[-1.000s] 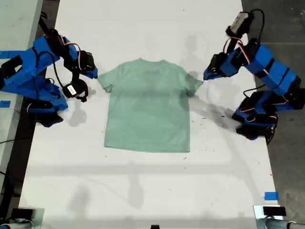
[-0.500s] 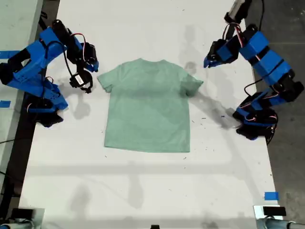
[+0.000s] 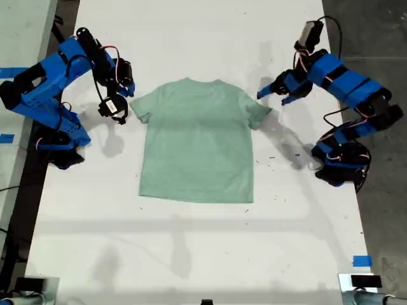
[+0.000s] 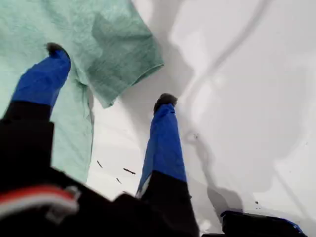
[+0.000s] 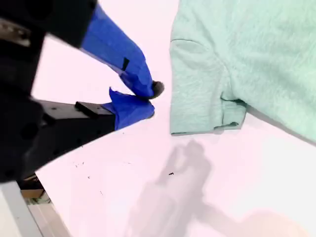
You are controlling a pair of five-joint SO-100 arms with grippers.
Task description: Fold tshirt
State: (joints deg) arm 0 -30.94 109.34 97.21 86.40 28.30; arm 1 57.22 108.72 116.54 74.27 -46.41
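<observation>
tshirt: plain pale mint-green short-sleeved cloth tshirt (image 3: 197,143), flat, unfolded, mid white counter (image 3: 191,254).
first: my first gripper (image 4: 111,79) at the exterior view's right, jaws spread, hanging over a sleeve hem, one tip above cloth, one above counter.
second: my second gripper (image 5: 150,101) at the exterior view's left, jaws pressed together, empty, just beside the other sleeve.

We see a white table (image 3: 197,254) filling most of the exterior view, lit from above, soft grey shadows across it. Small dark specks near its middle. Blue tape (image 3: 362,260) at the exterior view's lower right, more blue tape (image 3: 6,138) on a pale surface (image 3: 22,32) at its left. Dark grey floor (image 3: 375,32) at its right.
</observation>
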